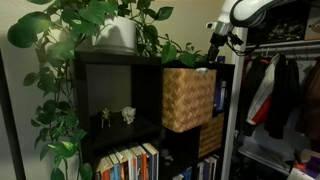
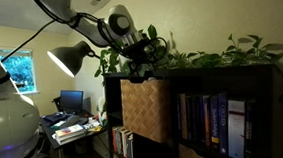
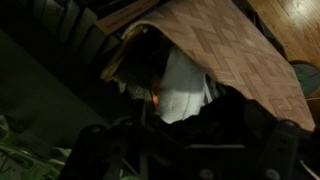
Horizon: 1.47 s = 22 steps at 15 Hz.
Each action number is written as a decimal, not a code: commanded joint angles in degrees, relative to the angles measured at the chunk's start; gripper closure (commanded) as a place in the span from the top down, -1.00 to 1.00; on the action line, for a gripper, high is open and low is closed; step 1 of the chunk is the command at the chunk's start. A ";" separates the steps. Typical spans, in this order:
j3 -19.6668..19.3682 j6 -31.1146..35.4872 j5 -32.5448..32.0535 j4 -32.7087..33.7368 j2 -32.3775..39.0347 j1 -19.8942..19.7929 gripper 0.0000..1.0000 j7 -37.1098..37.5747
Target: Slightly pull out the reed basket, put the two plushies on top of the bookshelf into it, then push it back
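The reed basket (image 1: 188, 98) sticks partly out of its cubby in the black bookshelf (image 1: 90, 90); it also shows in the other exterior view (image 2: 146, 109). My gripper (image 1: 216, 52) hangs just above the basket's open top, at the shelf's top edge (image 2: 140, 53). In the wrist view the dark fingers (image 3: 185, 120) are open above a plushie (image 3: 182, 85) that shows white, with an orange fleck beside it, in the basket's opening; the basket's woven side (image 3: 235, 55) lies to the right. I cannot make out a second plushie.
A potted trailing plant (image 1: 115, 30) covers the shelf top. Two pale figurines (image 1: 116, 116) stand in a cubby. A smaller, darker basket (image 1: 211, 136) sits below the reed one. A clothes rack with garments (image 1: 280, 90) stands beside the shelf. Books (image 2: 210, 124) fill cubbies.
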 commanded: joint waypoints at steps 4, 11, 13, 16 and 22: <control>0.93 -8.66 6.11 -2.17 -5.35 1.51 0.80 11.46; 1.62 -5.98 13.25 -6.90 -7.79 0.58 -0.27 26.80; 1.56 -4.61 14.69 -8.27 -8.03 0.81 -0.53 28.65; 1.59 -1.42 16.17 -9.88 -7.17 1.05 -0.88 29.70; 1.06 7.33 17.86 -12.65 -4.67 1.19 -0.95 29.39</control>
